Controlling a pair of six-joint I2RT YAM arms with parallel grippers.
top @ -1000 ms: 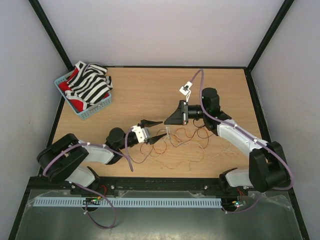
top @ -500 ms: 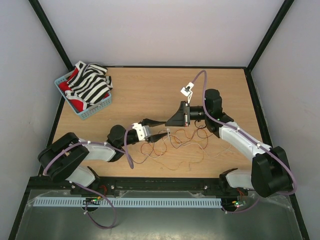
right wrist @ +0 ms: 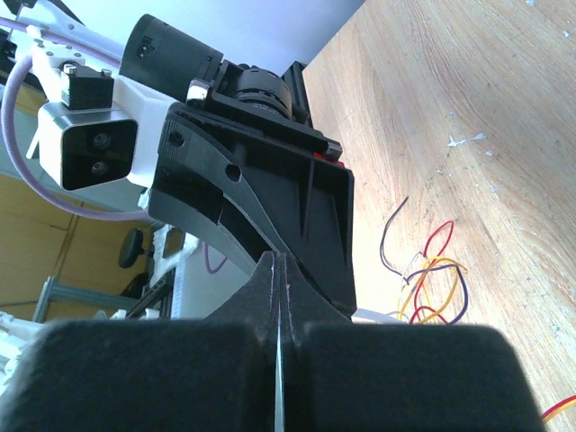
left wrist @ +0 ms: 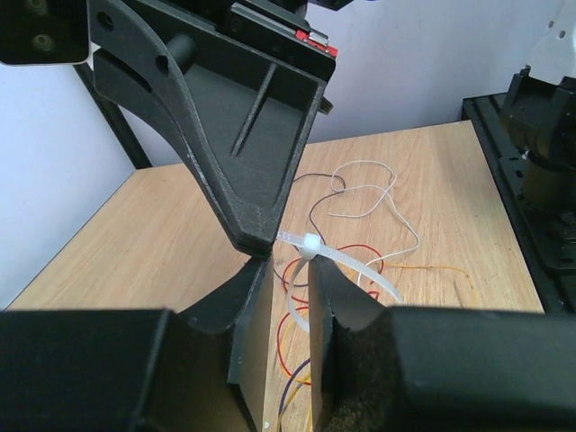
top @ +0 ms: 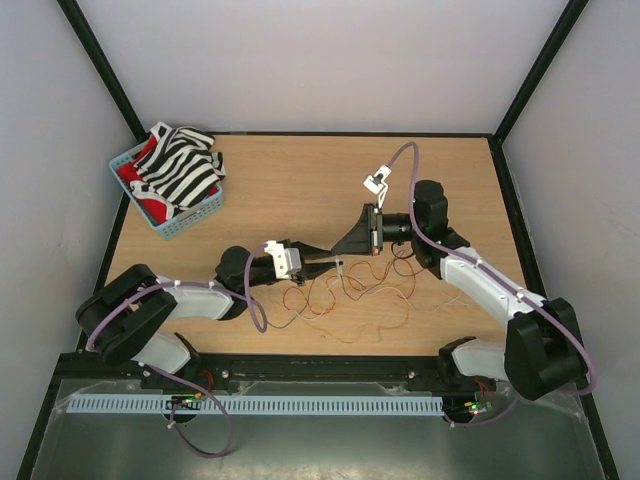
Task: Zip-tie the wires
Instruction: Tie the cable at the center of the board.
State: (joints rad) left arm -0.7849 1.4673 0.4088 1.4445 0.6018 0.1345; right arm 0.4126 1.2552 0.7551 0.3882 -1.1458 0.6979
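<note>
Top view: left jaws and right jaws tip to tip at bench [top: 280, 190] centre, above wires [top: 345, 285].
Left wrist: left jaws narrow, gap showing, zip tie [left wrist: 360, 267] between them; right jaws pinch its end.
Right wrist: right jaws shut.

The surface [top: 290, 180] is matt, pale, grained wood. The zip tie [left wrist: 355, 266] is smooth, translucent whitish plastic, the wires [top: 355, 290] glossy-coated. At ten o'clock, a blue plastic basket [top: 186, 227] holds striped cloth [top: 180, 165].
</note>
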